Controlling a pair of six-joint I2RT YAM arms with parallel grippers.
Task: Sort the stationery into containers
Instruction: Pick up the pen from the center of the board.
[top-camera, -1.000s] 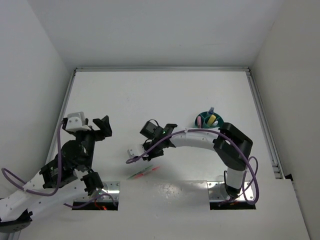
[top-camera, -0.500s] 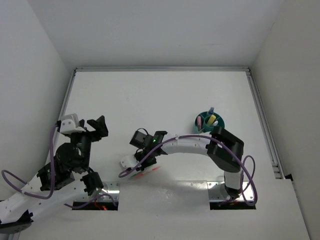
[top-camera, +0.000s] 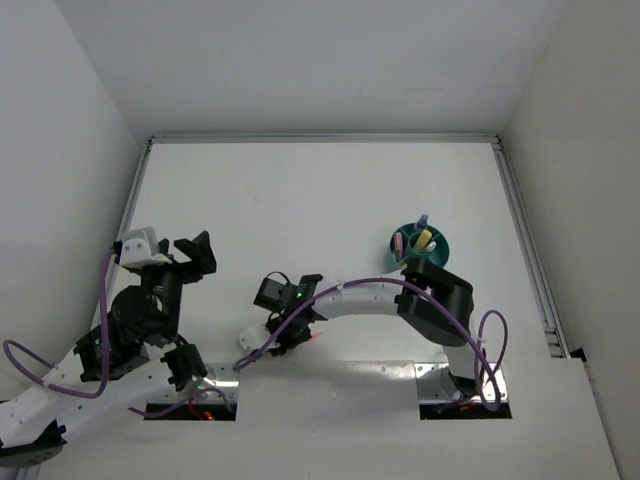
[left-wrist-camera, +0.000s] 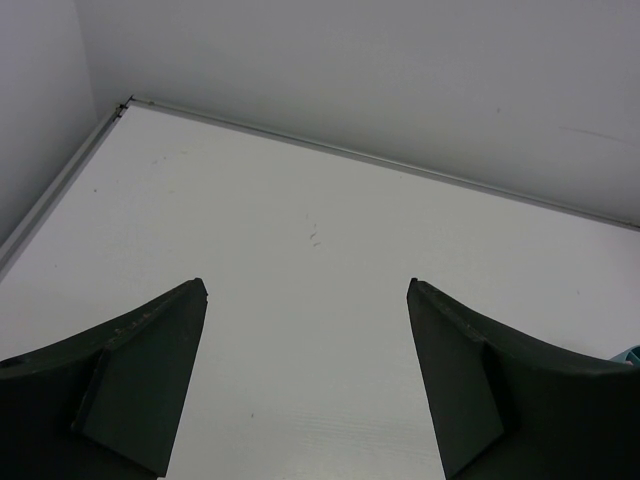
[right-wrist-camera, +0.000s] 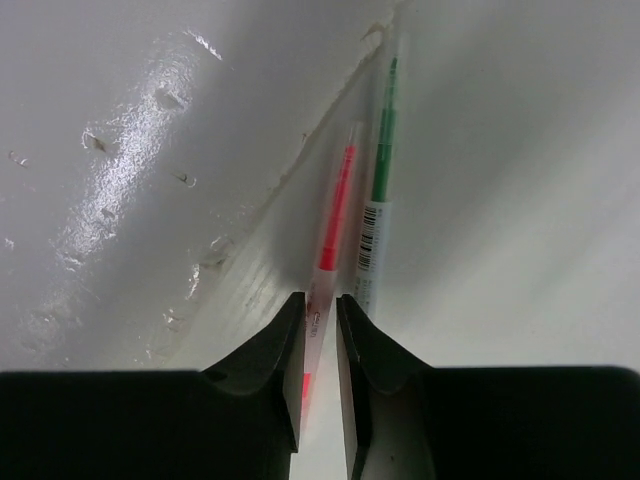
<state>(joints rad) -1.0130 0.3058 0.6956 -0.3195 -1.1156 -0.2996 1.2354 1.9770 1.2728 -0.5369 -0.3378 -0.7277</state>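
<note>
Where fingers (right-wrist-camera: 285, 360) straddle, pink pen (right-wrist-camera: 335, 215) points away

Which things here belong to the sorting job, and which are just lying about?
Job: pink pen, green pen, teal cup holding yellow marker and pink marker, right pincer astride the pink pen.
Just there: purple cable, open left pincer.
</note>
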